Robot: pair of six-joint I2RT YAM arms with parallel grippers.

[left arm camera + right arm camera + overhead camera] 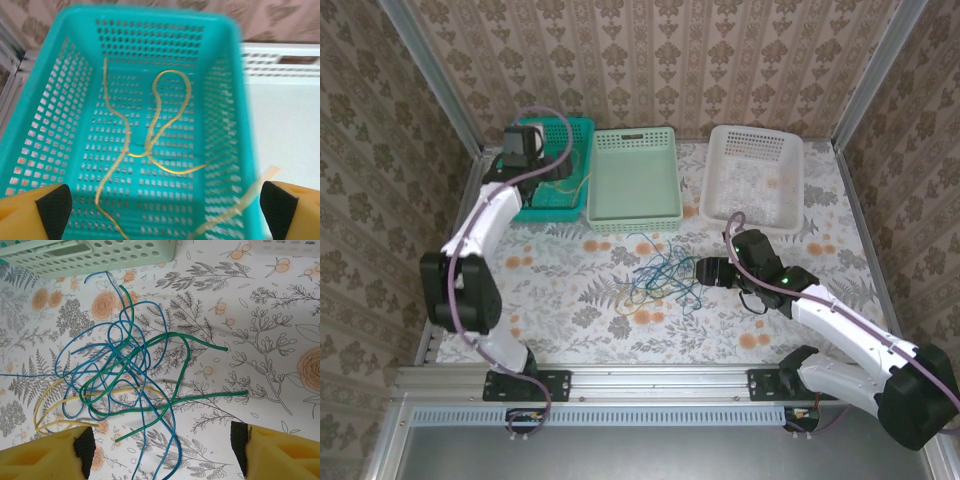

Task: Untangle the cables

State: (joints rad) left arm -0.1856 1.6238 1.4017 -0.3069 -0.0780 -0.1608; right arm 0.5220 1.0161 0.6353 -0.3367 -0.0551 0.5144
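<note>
your l gripper [165, 204] hangs over the teal basket [578, 130], at 11 o'clock on the table [570, 300] in the top view. its fingers [50, 205] stand wide apart w/ nothing between them. two yellow cables lie loose on the basket floor, one in a loop, clear of both pads. a pale strand [235, 207] shows by the pad at 5 o'clock in the l wrist view. it's blurred, so can't tell what it is or if it touches.

the other cables sit in a tangle [660, 275] on the table, near the middle, just at 6 o'clock of the mint basket [636, 218]. the white basket [756, 135] is at 1 o'clock from the tangle. your r gripper [705, 270] sits low at 3 o'clock of the tangle, pointing at it. in the r wrist view its fingers [82, 450] are apart and clamp nothing. the tangle is mostly blue w/ green through it and a yellow loop [36, 417] at 8 o'clock. two green ends [215, 397] stick out toward 3 o'clock.
</note>
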